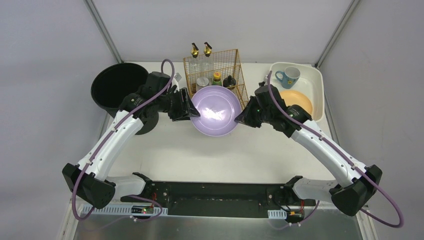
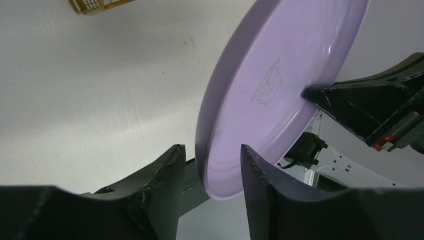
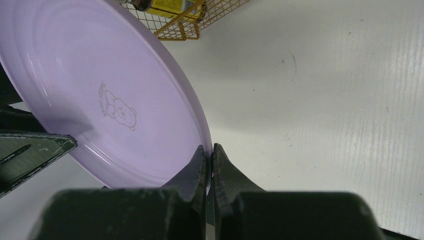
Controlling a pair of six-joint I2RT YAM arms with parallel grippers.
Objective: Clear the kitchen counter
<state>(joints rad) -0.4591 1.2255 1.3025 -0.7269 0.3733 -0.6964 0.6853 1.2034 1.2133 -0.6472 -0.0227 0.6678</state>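
A round glossy lilac plate (image 1: pixel 216 110) hangs tilted above the middle of the kitchen counter (image 1: pixel 210 155), a large flat matte white tabletop, just in front of the gold wire rack (image 1: pixel 235 65) of bottles. The right gripper (image 3: pixel 210 152) pinches the plate's rim, its fingers pressed tight on either face. The left gripper (image 2: pixel 212 155) sits at the opposite edge with its fingers spread, the rim between them but gaps showing on both sides. This looks like a hand-over, with the right arm now carrying the load. The next move probably calls for the left arm to back off clear of the rim, then for the right arm to swing the lilac plate toward the cream rectangular plastic tub (image 1: pixel 320 80), where an orange plate (image 1: pixel 299 100) and a blue mug (image 1: pixel 288 76) lie.
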